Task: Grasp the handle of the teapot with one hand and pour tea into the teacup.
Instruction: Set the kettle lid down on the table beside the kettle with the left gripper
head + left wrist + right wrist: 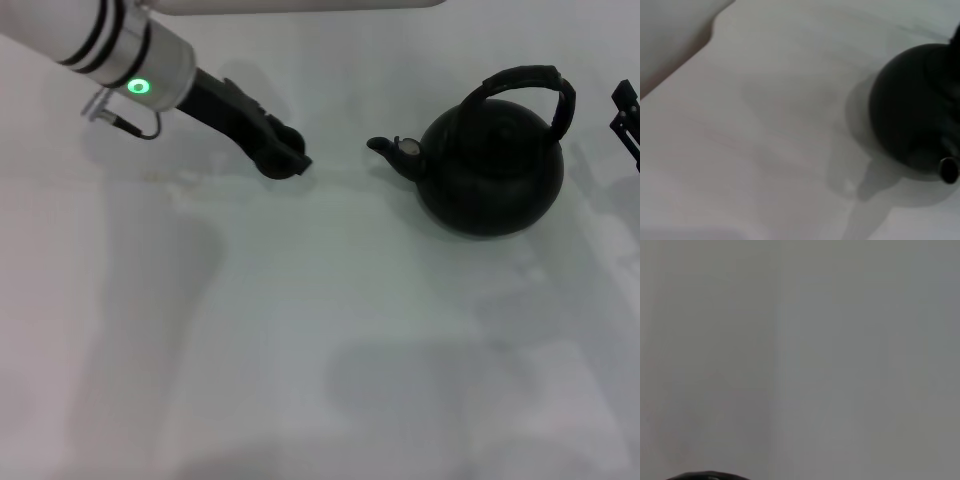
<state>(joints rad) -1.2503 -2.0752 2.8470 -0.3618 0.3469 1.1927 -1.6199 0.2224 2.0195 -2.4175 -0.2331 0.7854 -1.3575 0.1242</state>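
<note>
One teapot (492, 172) stands upright on the white table (300, 330), right of centre in the head view, its spout (385, 148) pointing toward the robot's left and its handle (530, 85) arched over the lid, free of any grip. A small black cup shows in the head view. Left of the spout and apart from it, the left gripper (285, 155) hangs low over the table on its silver-wristed arm; it holds the cup, and I cannot tell how far its fingers are spread. At the right edge, just beside the handle, a sliver of the right gripper (626, 115) shows, its state unreadable.
</note>
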